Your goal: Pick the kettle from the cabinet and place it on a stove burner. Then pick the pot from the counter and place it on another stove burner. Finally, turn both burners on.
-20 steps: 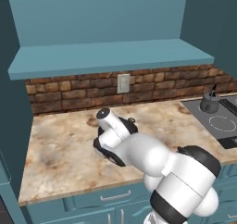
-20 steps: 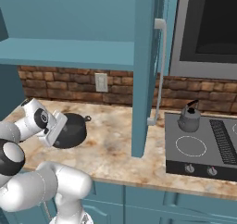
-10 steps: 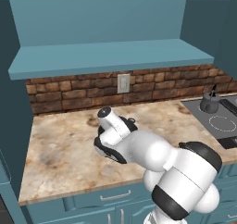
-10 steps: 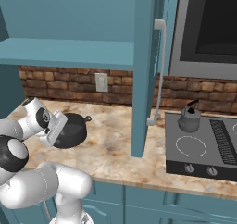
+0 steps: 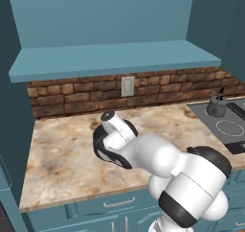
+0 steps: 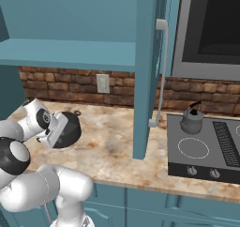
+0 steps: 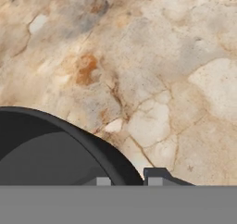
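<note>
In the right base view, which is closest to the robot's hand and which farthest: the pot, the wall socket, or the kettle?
From the hand:
1. Pot, right at the hand, on the counter.
2. Wall socket, on the brick wall behind.
3. Kettle, far right on the stove.

A: Where is the pot [image 6: 68,130]?
B: On the counter [image 6: 112,151], right against the gripper [image 6: 57,131], whose fingers are hidden against its near side.
A: And the kettle [image 6: 191,119]?
B: Well away from the fingers, on the cooktop [image 6: 206,148], behind a white-ringed burner [image 6: 193,147]. The open cabinet door [image 6: 149,66] stands between them.
</note>
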